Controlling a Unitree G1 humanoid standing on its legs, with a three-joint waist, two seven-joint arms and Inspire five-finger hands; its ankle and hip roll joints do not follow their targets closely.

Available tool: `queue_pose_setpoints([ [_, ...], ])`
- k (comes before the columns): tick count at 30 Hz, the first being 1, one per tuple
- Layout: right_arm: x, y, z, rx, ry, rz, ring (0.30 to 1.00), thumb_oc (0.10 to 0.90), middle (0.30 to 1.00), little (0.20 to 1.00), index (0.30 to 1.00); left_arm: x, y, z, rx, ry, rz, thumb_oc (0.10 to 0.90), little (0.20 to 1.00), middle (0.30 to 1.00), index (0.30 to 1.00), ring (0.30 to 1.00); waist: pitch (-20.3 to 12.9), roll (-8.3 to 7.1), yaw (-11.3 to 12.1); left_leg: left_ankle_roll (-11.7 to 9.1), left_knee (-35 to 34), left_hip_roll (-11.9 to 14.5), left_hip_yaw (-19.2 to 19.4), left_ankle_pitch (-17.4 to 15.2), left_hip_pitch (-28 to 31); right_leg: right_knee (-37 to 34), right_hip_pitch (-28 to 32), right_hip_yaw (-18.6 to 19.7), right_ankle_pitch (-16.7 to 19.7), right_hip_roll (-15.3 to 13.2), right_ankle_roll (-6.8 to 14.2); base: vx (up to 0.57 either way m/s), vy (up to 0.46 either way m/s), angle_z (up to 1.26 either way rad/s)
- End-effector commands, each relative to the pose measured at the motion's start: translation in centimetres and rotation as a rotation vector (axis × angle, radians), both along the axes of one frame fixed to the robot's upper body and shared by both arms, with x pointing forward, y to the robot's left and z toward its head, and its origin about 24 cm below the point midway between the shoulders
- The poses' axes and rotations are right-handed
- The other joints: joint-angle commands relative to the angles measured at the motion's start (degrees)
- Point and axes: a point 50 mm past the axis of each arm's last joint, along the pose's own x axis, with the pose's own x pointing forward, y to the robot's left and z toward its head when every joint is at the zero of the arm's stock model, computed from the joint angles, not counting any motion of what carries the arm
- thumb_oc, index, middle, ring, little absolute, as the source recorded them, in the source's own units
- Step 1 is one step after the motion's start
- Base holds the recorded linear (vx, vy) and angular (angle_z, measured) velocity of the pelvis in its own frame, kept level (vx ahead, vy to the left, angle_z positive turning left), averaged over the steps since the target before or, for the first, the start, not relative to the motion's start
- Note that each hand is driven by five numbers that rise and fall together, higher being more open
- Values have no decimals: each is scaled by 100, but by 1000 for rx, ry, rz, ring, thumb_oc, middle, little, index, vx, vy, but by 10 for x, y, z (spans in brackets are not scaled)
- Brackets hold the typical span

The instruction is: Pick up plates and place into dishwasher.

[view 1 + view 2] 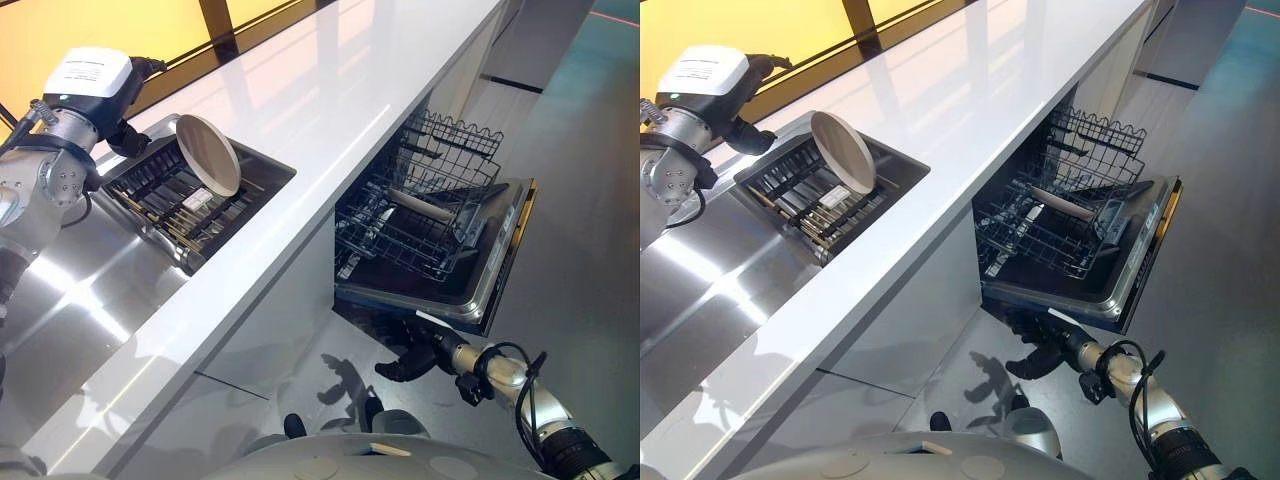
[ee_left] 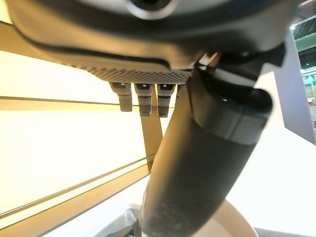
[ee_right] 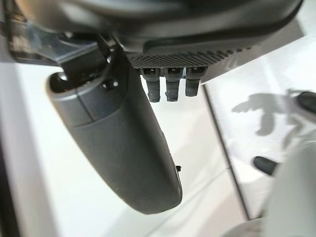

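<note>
While one white plate (image 1: 207,154) leans upright in the dark drying rack (image 1: 180,205) set in the counter (image 1: 330,110), the left hand (image 1: 125,138) sits just behind that rack; whether it grips the plate I cannot tell. Beside the counter, the dishwasher rack (image 1: 1065,215) on the open door (image 1: 1135,270) already holds one plate (image 1: 1060,204). Below that door the right hand (image 1: 1035,358) hangs relaxed, holding nothing. Its wrist view shows the thumb (image 3: 123,143) extended in front of the pale cabinet front. One plate seems loaded; one remains.
</note>
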Motion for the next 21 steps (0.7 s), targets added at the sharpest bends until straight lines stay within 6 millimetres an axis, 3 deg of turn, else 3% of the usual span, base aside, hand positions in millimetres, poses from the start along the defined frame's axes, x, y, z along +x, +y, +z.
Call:
queue_pose_setpoints([
  [1, 21, 16, 14, -53, -170, 85, 900, 800, 900, 900, 900, -5, 11, 82, 85, -238, 91, 800, 900, 900, 900, 900, -190, 69, -97, 327, 830, -441, -132, -1066, -253, 543, -588, -57, 223, -277, 639, 84, 47, -10],
  [7, 3, 10, -18, -231, -118, 96, 900, 800, 900, 900, 900, 8, 7, 73, 168, -159, 106, 800, 900, 900, 900, 900, -117, 78, -153, 394, 850, -521, -113, -1161, -248, 630, -802, 8, 387, -334, 691, 99, 52, -13],
  [12, -19, -8, -42, -404, -67, 72, 900, 800, 900, 900, 900, 12, 10, 73, 185, -195, 138, 800, 900, 900, 900, 900, -74, 53, -181, 451, 912, -565, -115, -1242, -272, 655, -918, 70, 517, -365, 718, 89, 15, -1],
  [21, -37, -20, -52, -425, -41, -34, 900, 800, 900, 900, 900, 17, 20, 60, 198, -182, 207, 800, 900, 900, 900, 900, 2, 72, -349, 505, 867, -646, -136, -1278, -236, 724, -1211, 139, 740, -336, 705, 89, 8, -5],
])
